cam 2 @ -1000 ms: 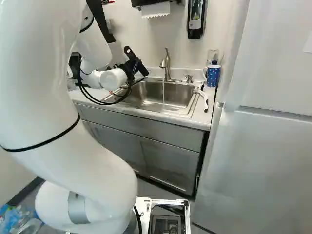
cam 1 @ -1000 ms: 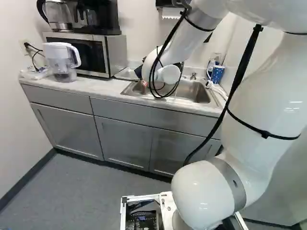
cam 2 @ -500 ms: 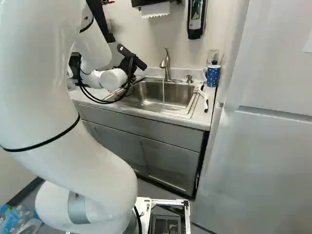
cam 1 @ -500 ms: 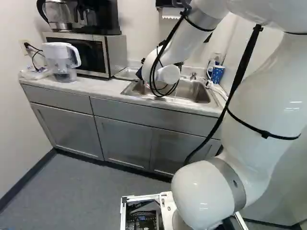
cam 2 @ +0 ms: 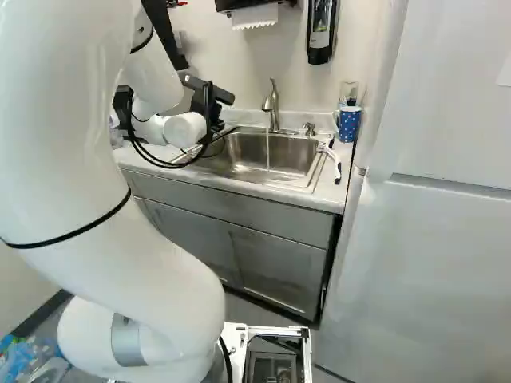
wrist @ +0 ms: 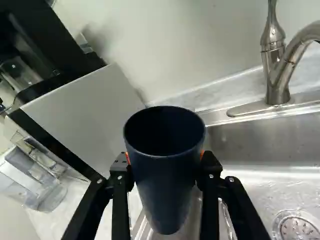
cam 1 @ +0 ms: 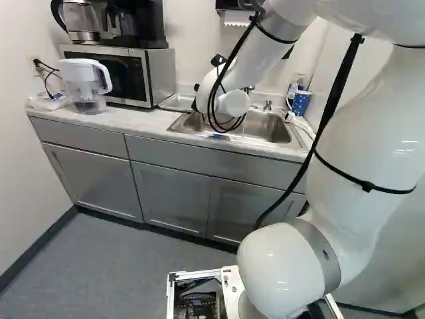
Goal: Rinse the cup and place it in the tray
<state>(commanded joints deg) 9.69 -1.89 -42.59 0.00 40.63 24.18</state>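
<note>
"where's the cup (wrist: 162, 190), then?"

"in the gripper (cam 2: 215, 124). the wrist view has the two fingers clamped on it from either side, orange pads (wrist: 202, 154) just showing at its walls. dark blue, tall, mouth up, with its base in front of the sink's rim (wrist: 142, 227) – though i can't tell whether it's over the basin or the edge."

"is there anything in it?"

"can't tell, the inside's too dark."

"and the tap?"

"running. in the right base view a thin stream of water (cam 2: 267, 152) drops from the faucet (cam 2: 272, 102) into the sink (cam 2: 295, 155), well to the right of the gripper. the wrist view shows the drain (wrist: 297, 227) too, wet metal round it."

"what else is on the counter (cam 1: 123, 119)?"

"a spotted blue mug (cam 2: 349, 126) at the sink's far right corner, with a brush (cam 2: 334, 166) lying near it. over at the left of the left base view, a microwave (cam 1: 157, 76) with a coffee maker (cam 1: 143, 26) on top – and a clear pitcher (cam 1: 85, 86) just beside it."
</note>
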